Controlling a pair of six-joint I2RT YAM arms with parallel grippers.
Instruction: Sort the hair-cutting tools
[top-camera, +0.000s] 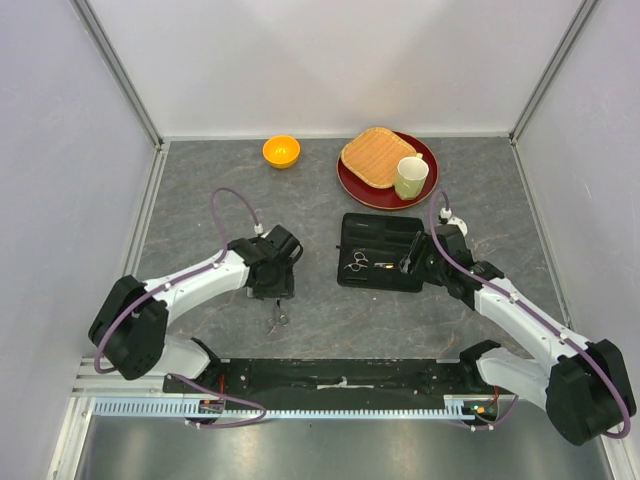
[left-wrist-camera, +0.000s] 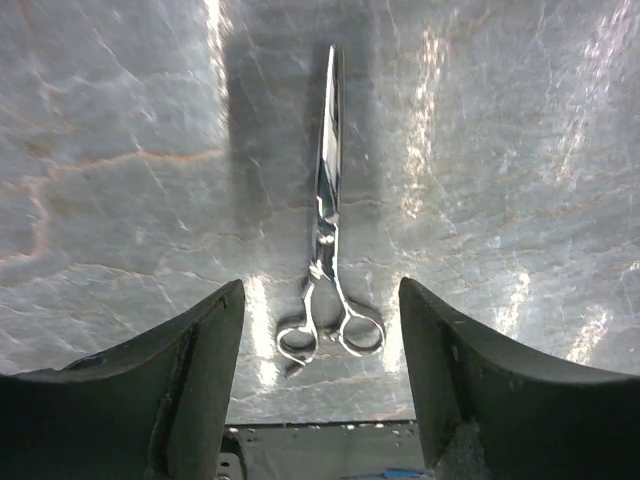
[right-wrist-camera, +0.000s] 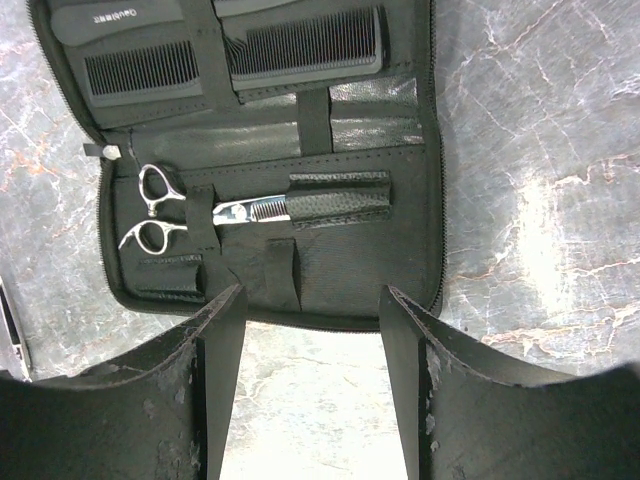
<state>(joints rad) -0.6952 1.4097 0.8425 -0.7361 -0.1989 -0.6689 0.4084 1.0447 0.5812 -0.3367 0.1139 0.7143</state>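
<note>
Right fingers (right-wrist-camera: 130, 400) hover above open case (right-wrist-camera: 400, 260) holding scissors (right-wrist-camera: 250, 210), larger comb (right-wrist-camera: 305, 42), smaller comb (right-wrist-camera: 135, 65).

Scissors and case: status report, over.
Left gripper open over loose scissors on table. Right gripper open above open case; second scissors strapped in, combs pocketed. Nothing blocking.

Bright, even overhead light casts soft shadows in the top view, while wrist views show white glare streaks on the grey marbled tabletop (left-wrist-camera: 500, 150), mirror glints on the slim silver metal scissors (left-wrist-camera: 328, 180), and a murky black fabric zip case (right-wrist-camera: 340, 270).
</note>
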